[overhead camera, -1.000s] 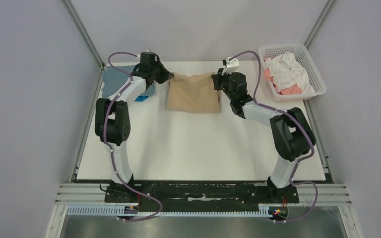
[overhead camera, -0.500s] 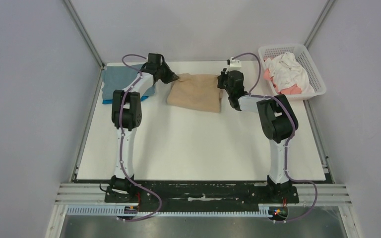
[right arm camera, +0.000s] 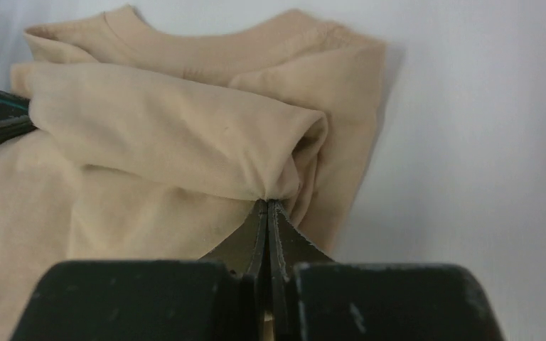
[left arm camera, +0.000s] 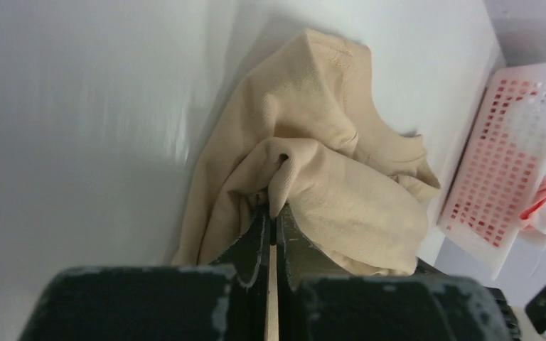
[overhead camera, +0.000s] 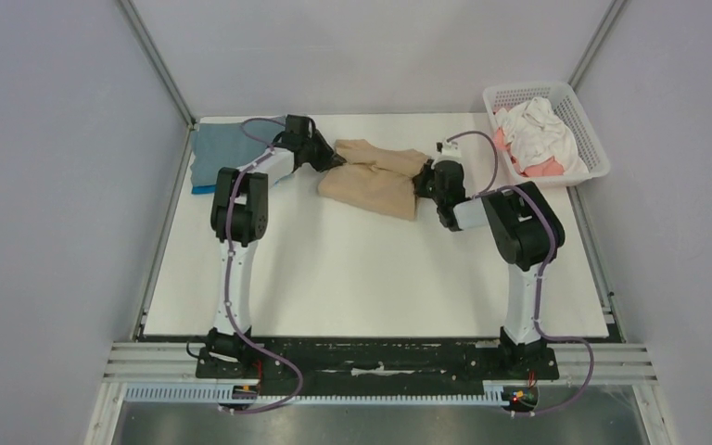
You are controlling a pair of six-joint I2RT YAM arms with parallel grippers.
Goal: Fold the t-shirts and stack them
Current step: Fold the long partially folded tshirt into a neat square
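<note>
The tan-beige t-shirt (overhead camera: 371,176) lies folded at the far middle of the table, its far edge lifted and rolled toward the front. My left gripper (overhead camera: 332,159) is shut on its left corner (left arm camera: 284,177). My right gripper (overhead camera: 424,174) is shut on its right corner (right arm camera: 284,177). A grey-blue t-shirt (overhead camera: 218,148) lies folded at the far left on a bright blue one (overhead camera: 206,189). White and coral-pink shirts (overhead camera: 538,139) fill the basket.
A white plastic lattice basket (overhead camera: 586,125) stands at the far right corner, also seen in the left wrist view (left arm camera: 501,185). The white table (overhead camera: 371,278) stretches toward the arm bases. Grey walls close in on both sides.
Both grippers have moved toward the front, dragging the tan shirt's far edge over itself. The arms have stretched out lower across the table.
</note>
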